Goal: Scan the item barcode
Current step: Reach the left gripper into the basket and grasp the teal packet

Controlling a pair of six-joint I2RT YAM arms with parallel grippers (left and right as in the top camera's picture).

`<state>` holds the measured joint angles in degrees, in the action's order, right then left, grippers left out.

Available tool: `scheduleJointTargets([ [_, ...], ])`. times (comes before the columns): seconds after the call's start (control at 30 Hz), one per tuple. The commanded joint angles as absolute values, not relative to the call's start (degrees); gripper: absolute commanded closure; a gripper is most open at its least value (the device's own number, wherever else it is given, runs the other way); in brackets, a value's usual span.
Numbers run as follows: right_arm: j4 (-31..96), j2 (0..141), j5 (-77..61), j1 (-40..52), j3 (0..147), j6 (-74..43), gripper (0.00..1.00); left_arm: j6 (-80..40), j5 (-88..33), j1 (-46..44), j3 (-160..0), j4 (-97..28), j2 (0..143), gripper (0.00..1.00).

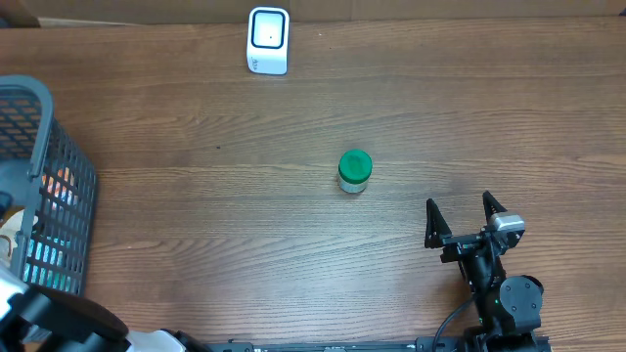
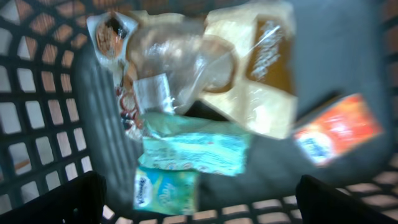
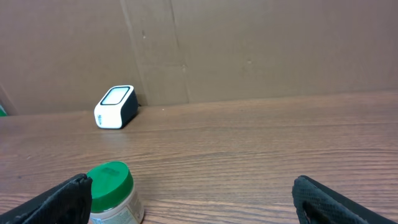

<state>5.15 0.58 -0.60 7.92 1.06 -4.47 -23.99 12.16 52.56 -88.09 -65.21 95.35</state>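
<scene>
At the far left of the table [image 1: 196, 225] stands a grey mesh basket [image 1: 61, 161], and the left gripper [image 2: 199, 183] looks down into it with its fingers spread wide and holding nothing. Below it, blurred, lie a clear bag [image 2: 168, 56], a teal packet [image 2: 193, 146] and an orange box [image 2: 339, 127]. Further right, at the table's far edge against the cardboard wall, sits the white scanner [image 1: 268, 40], its window facing up and forward. Near the middle of the table, well apart from the scanner, a small jar [image 1: 354, 170] with a green lid stands upright and alone. No barcode shows on it from any view. At the right, the right gripper [image 1: 467, 220] is held well up near the table's front edge, its fingers also spread and empty, pointing toward the jar, which sits just ahead and to its left in the wrist view. The task seems to be at its start, with the reach for the item not yet made. The next move calls for the left arm to reach down into the basket and close on an item, then carry it to the scanner and turn the label toward the window.
</scene>
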Motion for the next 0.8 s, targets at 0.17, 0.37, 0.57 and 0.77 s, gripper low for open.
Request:
scheduleJointTargets([
  [0.17,4.8,0.2,-0.1,8.1,0.5,-4.5,0.00,-10.4,15.4,52.9,-82.0,-60.8,109.5,0.00],
  [0.37,4.8,0.2,-0.1,8.1,0.5,-4.5,0.00,-10.3,15.4,52.9,-82.0,-58.3,113.9,0.04],
  [0.57,4.8,0.2,-0.1,8.1,0.5,-4.5,0.00,-10.2,14.2,52.9,-82.0,-56.7,114.0,0.33],
  [0.77,4.8,0.2,-0.1,8.1,0.5,-4.5,0.00,-10.3,13.4,52.8,-82.0,-56.9,114.0,0.77],
])
